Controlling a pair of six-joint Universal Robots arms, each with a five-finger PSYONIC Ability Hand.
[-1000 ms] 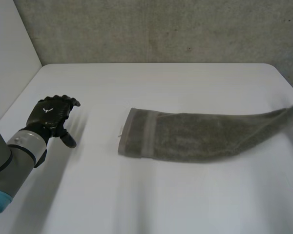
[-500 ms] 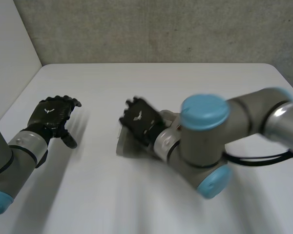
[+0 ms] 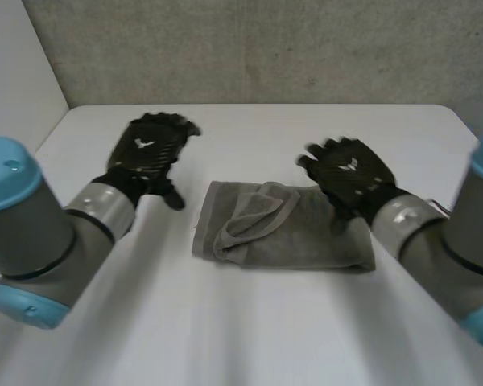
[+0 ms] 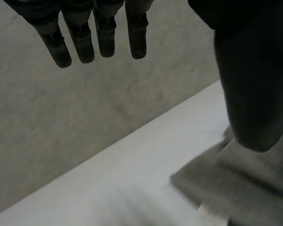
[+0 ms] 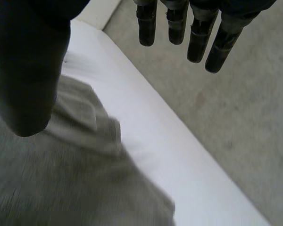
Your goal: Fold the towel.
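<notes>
A grey-brown towel (image 3: 283,226) lies folded over in the middle of the white table (image 3: 249,330), its upper layer rumpled near the left end. My left hand (image 3: 147,150) hovers just beyond the towel's left end, open, fingers (image 4: 102,33) straight and holding nothing; a towel corner (image 4: 236,179) lies under its thumb. My right hand (image 3: 350,174) hangs above the towel's right part, open, fingers (image 5: 179,23) straight, with the towel (image 5: 61,174) below its thumb and palm.
A grey concrete wall (image 3: 258,48) runs behind the table's far edge. A pale wall panel (image 3: 12,88) stands at the left. Bare tabletop lies in front of the towel and on both sides.
The right hand carried the towel's right end across to the left, let go of it and drew back to the right. The towel is now doubled over. The left hand moved up beside the towel.
</notes>
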